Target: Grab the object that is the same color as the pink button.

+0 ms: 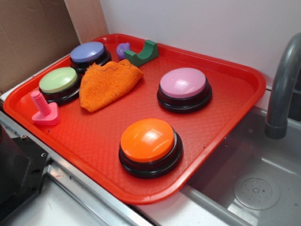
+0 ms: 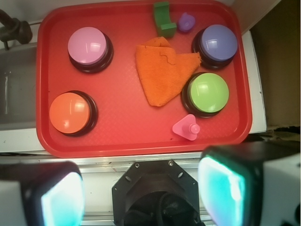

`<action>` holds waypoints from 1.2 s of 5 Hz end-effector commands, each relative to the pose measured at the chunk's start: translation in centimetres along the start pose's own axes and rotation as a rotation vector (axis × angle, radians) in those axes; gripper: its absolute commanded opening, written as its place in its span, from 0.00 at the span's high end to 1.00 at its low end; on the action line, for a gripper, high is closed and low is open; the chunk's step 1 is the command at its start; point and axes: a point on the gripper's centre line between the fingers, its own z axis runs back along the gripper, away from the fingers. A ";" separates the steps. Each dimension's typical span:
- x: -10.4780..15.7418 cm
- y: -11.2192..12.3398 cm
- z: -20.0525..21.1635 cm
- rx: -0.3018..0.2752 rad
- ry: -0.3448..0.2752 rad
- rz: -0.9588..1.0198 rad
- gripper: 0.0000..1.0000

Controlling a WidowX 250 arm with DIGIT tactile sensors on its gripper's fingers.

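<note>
exterior: bolt upright | wrist only: end effector open, empty

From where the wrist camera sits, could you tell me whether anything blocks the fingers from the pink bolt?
Nothing visible does. The pink bolt stands alone near the red tray's front rim, apart from the green button.

Bright, even light; glare on the orange button; near fingers blurred.

Hot-pink bolt, pale-pink button, red tray.
</note>
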 end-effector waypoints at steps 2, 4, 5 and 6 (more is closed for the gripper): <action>0.3 2.3 -1.8 -0.042 -0.030 0.146 0.00; 0.5 6.1 -6.1 -0.008 0.028 0.377 0.00; 0.3 7.3 -8.8 0.031 0.035 0.458 0.00; -0.4 8.7 -11.3 0.039 0.081 0.524 0.00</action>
